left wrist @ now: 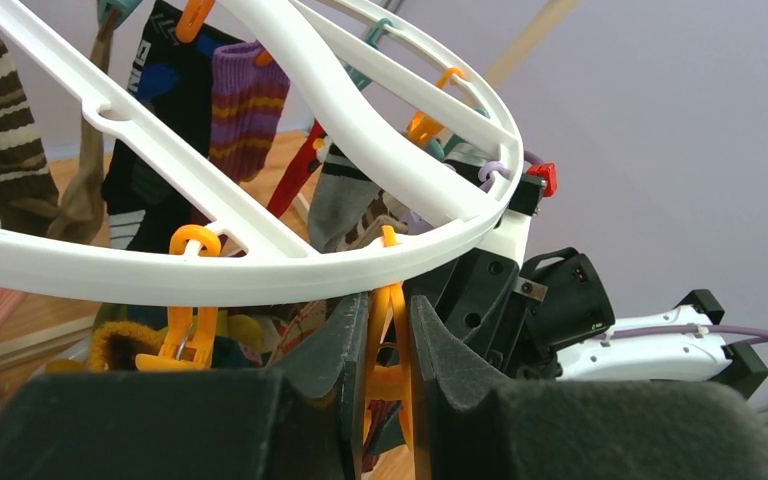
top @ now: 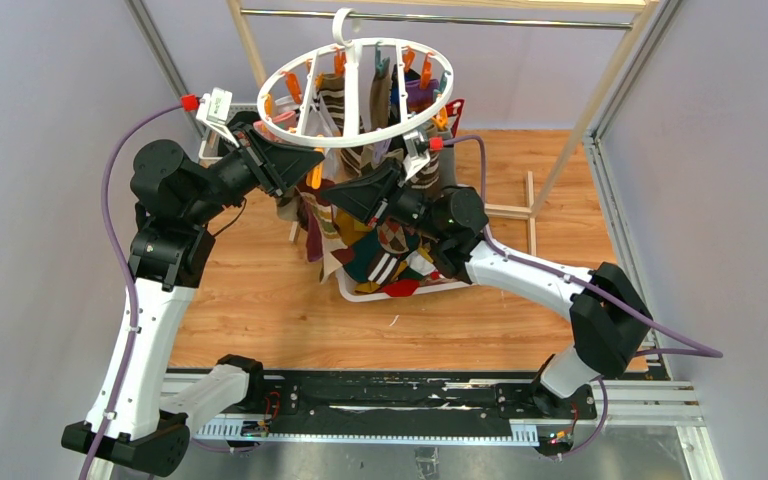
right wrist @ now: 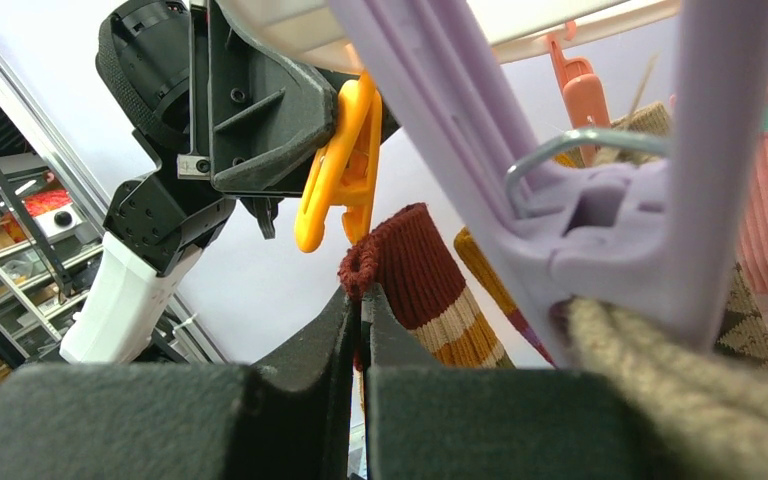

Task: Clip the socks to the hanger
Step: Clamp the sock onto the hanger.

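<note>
Pinching an orange clip (left wrist: 388, 262) between narrow-set fingers, the left tool (left wrist: 388, 330) sits just under the near rim of the white hanger (left wrist: 260, 275), where other socks (left wrist: 245, 110) already hang. The right tool (right wrist: 360, 330) is clamped tight on the cuff of a dark red striped sock (right wrist: 410, 265), held just below that same clip. Step in hand, by my judgement: presenting the cuff. The next move calls for raising it between the clip's lower prongs, then the left tool easing off so the clip bites.

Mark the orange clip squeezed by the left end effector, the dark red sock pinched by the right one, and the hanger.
orange clip (left wrist: 388, 330): left wrist view, middle of its body.
dark red sock (right wrist: 405, 265): right wrist view, ribbed cuff.
hanger (top: 360, 138): top external view, front rim.
</note>
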You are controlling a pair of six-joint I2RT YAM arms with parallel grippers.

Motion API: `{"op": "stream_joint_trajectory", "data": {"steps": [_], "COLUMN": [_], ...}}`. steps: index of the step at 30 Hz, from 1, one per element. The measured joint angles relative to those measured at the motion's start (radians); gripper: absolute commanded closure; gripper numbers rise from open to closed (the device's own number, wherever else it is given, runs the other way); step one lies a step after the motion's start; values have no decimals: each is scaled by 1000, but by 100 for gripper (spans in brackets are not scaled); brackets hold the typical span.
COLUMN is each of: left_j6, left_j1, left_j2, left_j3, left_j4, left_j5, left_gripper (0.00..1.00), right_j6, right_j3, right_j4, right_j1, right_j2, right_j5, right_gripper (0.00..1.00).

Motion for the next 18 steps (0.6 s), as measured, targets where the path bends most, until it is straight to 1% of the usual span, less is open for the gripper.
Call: {"op": "stream_joint_trajectory", "data": {"steps": [11, 18], "left_j6": [-1, -4], "left_j1": [0, 0], "left_j2": [0, 0], "left_j3": [0, 0], "left_j4": [0, 0], "left_j5": [0, 0], "left_gripper": [100, 100], "right_j6": [5, 3], "right_j3": [0, 0], "right_j4": [12, 7], "right_j1": [-2, -3], "right_j2": [0, 0], "right_j5": [-11, -64], "right_gripper": [100, 100]}}
